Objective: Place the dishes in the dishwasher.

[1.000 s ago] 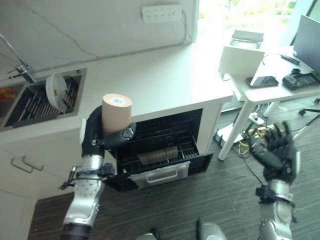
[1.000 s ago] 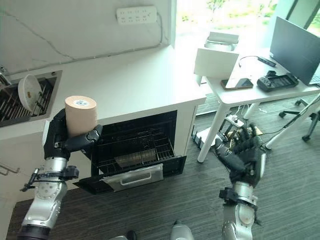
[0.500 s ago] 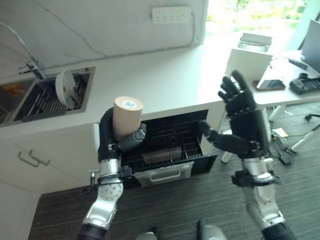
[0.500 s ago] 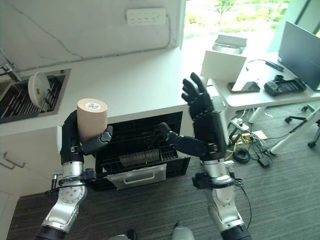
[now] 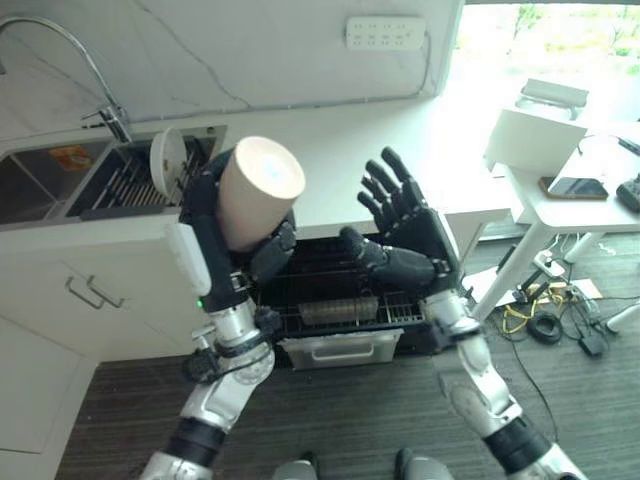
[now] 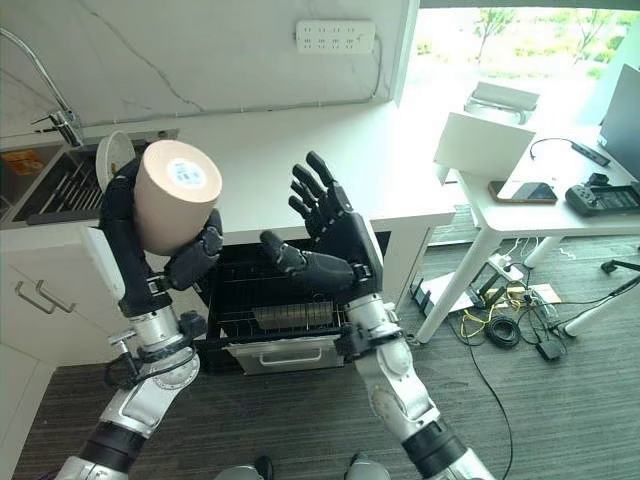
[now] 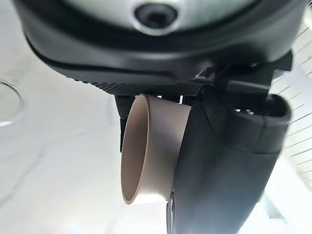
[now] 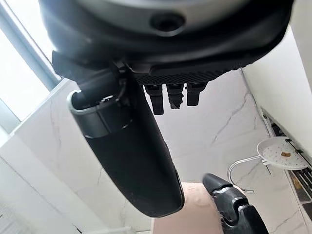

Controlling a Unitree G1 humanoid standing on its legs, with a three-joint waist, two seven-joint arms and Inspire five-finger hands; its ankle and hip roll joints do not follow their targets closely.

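The robot's left hand was raised above the open black dishwasher, fingers and thumb curled around a tan cylindrical cup that tilted with its flat base toward the head camera. In the left wrist view the cup's open rim showed past the thumb, clamped against the palm. The right hand was lifted just beside the cup, palm turned toward it, its fingers spread and straight and its thumb extended, holding nothing and not touching the cup. Below both hands the dishwasher's wire rack was pulled out under the white countertop. A round white plate stood upright in the sink's drying rack at the robot's left, beneath a curved metal tap. A white side table with a phone stood well apart at the right.
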